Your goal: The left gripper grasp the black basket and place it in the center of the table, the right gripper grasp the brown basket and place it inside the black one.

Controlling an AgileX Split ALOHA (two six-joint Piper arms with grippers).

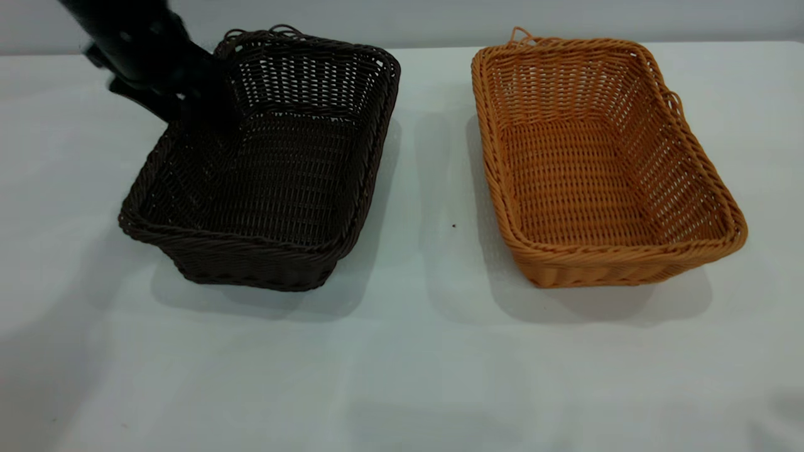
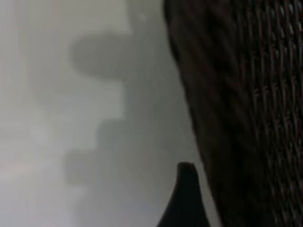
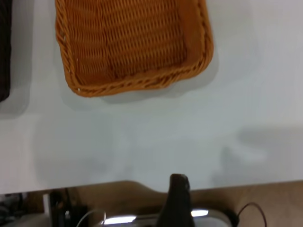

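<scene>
The black basket (image 1: pixel 270 169) stands on the table (image 1: pixel 402 364) at the left. My left gripper (image 1: pixel 191 107) is down at its far-left rim. In the left wrist view one finger (image 2: pixel 187 198) is outside the dark woven wall (image 2: pixel 246 113) with a thin strip of table between them; the other finger is hidden by the basket. The jaws stand open astride the wall. The brown basket (image 1: pixel 597 163) stands empty at the right, apart from the black one. It also shows in the right wrist view (image 3: pixel 132 42). My right gripper (image 3: pixel 213 208) is open, back over the table's near edge.
A gap of bare table (image 1: pixel 433 188) separates the two baskets. The table's edge (image 3: pixel 142 182) runs below the right gripper, with gear and cables (image 3: pixel 118 220) under it. The black basket's corner (image 3: pixel 4 47) shows at the side of the right wrist view.
</scene>
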